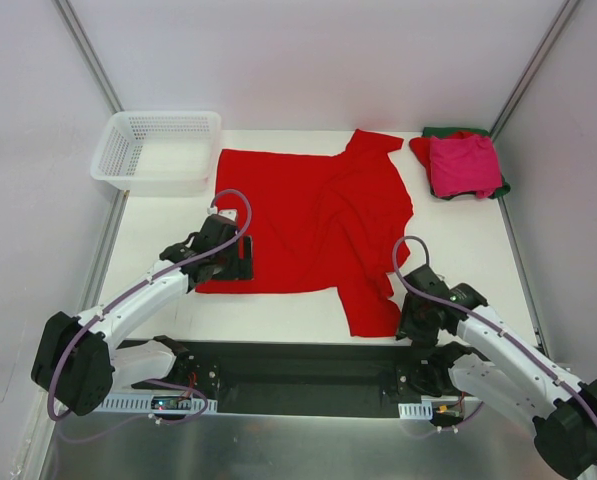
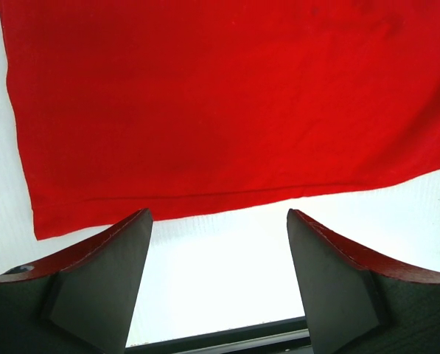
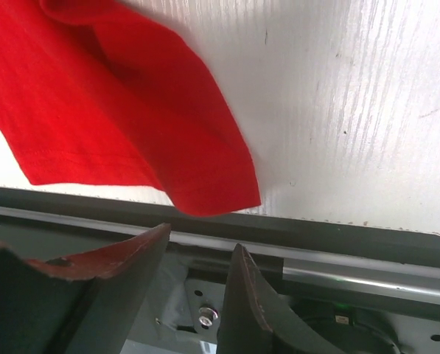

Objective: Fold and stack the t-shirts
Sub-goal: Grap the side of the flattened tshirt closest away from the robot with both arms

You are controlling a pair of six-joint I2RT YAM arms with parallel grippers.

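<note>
Lying spread and wrinkly, the big red t-shirt (image 1: 318, 220) sits just ahead of the left gripper (image 2: 220, 221), which is wide open and empty. The right gripper (image 3: 201, 242), a little open and empty, waits by a shirt corner (image 3: 212, 188). Pinching too little cloth could let it slip.

At the far right corner of the desk (image 1: 458, 240), a magenta-pink t-shirt (image 1: 465, 165) hides most of a dark green t-shirt (image 1: 440, 131).
</note>
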